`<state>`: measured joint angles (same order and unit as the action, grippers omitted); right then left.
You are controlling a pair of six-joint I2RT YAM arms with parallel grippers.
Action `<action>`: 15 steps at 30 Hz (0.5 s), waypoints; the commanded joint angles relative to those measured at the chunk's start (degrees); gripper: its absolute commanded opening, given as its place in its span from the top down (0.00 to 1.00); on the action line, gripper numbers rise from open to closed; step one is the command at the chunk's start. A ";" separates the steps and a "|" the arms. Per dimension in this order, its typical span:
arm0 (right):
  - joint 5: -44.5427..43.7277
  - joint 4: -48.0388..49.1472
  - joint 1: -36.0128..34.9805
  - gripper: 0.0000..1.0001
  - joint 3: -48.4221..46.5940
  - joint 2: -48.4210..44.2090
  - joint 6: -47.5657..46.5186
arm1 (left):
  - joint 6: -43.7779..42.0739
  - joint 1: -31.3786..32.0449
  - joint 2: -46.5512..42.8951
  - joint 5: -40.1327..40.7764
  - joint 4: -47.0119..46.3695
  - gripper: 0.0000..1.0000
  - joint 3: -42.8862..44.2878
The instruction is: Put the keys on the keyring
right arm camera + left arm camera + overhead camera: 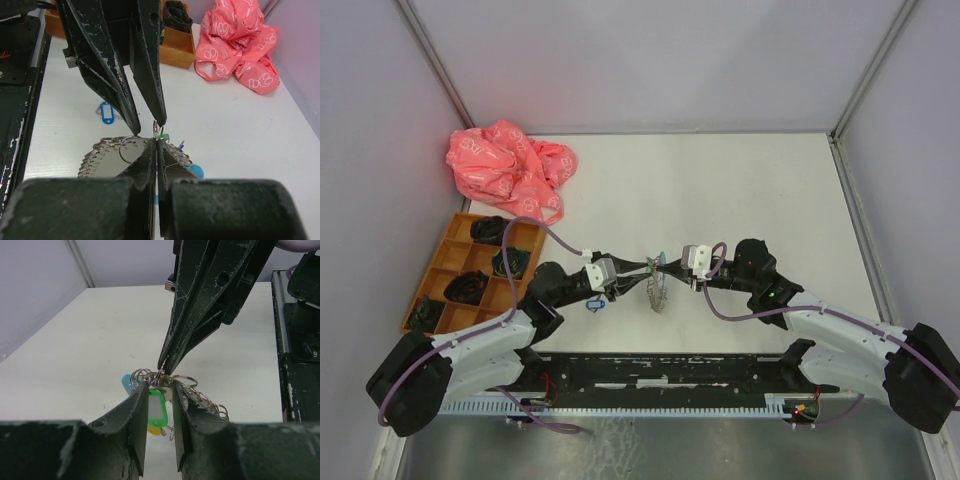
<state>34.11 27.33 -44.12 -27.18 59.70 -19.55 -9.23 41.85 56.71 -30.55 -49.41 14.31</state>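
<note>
Keyring (655, 290): lifted off the counter (90, 340), hanging as a bunch of silver rings between your two hands at mid-counter. The green-tagged key (158, 407) sits at the top of the bunch, with a yellow tag (155, 429) just below it.

Right hand (162, 366): fingers pressed together, pinching a thin wire loop at the top of the keyring.

Left hand (159, 386): fingers partly apart, astride the green tag. Cannot tell whether they bear on it.

Step in hand, as judged: working the green-tagged key onto the ring.
- Hold the right pinch firm and motionless so the ring gives you a fixed target.
- Close the left on the tag's flat faces, not its edge, so it won't twist.
- Move the left hand only, in small strokes along the wire.
- Risk: the bunch swings and hides the gap.

A blue-tagged key (105, 112) lies apart on the counter near the left arm, not yet on the ring.
</note>
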 commanded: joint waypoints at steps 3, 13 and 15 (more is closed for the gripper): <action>2.39 2.71 0.19 0.99 -2.18 -1.06 -0.56 | -0.07 -0.36 0.72 -1.46 -3.24 0.70 2.60; 3.61 0.82 0.18 0.99 -3.33 -0.78 -1.19 | -0.76 -0.44 1.64 -3.60 -1.40 0.83 3.70; 3.60 0.83 0.23 0.99 -3.50 -0.73 -1.26 | -0.80 -0.44 1.66 -4.30 -1.12 0.89 3.79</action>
<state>35.94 24.84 -44.07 -27.20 59.70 -20.43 -9.23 41.69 58.26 -32.99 -49.23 15.42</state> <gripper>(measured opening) 0.012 0.156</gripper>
